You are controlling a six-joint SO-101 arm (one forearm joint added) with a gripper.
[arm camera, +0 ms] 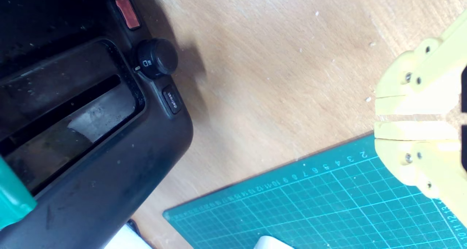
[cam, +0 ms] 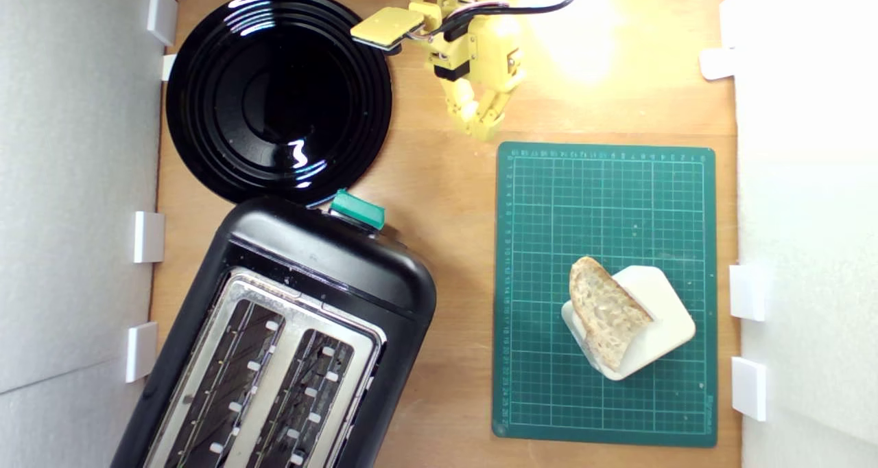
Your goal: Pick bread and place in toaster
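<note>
Half-slice of rustic white bread (cam: 607, 312), holey pale crumb and tan-brown crust, rounded end toward the top of the exterior view, lying partly on a cream rounded-square block (cam: 657, 320) and leaning over its edge nearer the exterior view's left. Block and bread both on a green gridded cutting mat (cam: 603, 207), in its lower half as the exterior view shows it; a white corner of the block just visible at the edge of the wrist view (arm camera: 271, 242), the bread itself not in the wrist view.

Well apart from the bread, at the exterior view's lower left: large black two-slot toaster (cam: 329, 269) with silver metal top, set at a slant on the light wooden tabletop (cam: 446, 200), both long slots empty. Teal-green lever (cam: 357, 208) at its upper end, close to the rim of a round glossy black plate (cam: 278, 94). In the wrist view, toaster's end face (arm camera: 109, 168) with a black knob (arm camera: 157, 58), a small red button (arm camera: 127, 12) and a dark button (arm camera: 172, 99).

Yellow plastic gripper (cam: 485, 126) above the mat's upper edge in the exterior view, over bare wood, holding nothing, far from the bread. Jaws drawn together, only a thin slit between the tips in the wrist view (arm camera: 414, 118). Black cable (cam: 542, 7) looping over the arm.

White brackets (cam: 148, 237) along the pale side walls.
</note>
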